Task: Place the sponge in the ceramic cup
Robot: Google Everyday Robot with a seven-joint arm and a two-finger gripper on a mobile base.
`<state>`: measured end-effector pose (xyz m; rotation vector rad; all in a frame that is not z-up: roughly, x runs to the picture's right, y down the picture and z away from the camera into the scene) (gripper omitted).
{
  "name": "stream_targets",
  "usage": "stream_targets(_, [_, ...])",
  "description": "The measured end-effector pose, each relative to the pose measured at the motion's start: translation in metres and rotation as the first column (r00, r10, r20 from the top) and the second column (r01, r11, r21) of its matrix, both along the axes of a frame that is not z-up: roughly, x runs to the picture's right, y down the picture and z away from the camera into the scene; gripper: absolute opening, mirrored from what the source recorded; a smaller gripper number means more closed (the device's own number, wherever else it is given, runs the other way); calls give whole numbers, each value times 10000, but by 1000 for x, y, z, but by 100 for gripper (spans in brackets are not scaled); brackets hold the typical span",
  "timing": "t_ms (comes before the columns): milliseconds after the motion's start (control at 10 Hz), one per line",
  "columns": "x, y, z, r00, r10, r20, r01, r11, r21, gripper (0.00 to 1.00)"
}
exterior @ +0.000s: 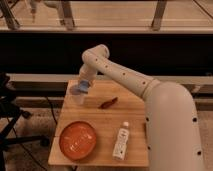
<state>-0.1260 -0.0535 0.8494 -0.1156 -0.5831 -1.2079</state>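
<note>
The light-blue sponge [76, 89] hangs at the tip of my gripper [79, 90], right over the mouth of the small white ceramic cup [78, 99]. The cup stands upright near the far left corner of the wooden table [130, 120]. My white arm reaches in from the right and bends down over that corner. The gripper looks shut on the sponge, which seems to touch or hover just above the cup's rim. The cup's upper part is hidden behind the sponge.
A dark red pepper-like thing [108, 103] lies mid-table. A round orange bowl [78, 139] sits at the front left. A white capped bottle [120, 141] lies at the front, right of the bowl. A dark chair [10, 110] stands left of the table.
</note>
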Motion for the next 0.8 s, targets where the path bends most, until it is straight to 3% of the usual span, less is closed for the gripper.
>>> stream_targets(800, [-21,5,-12,9927,-1070,556,1035,9926,638,4])
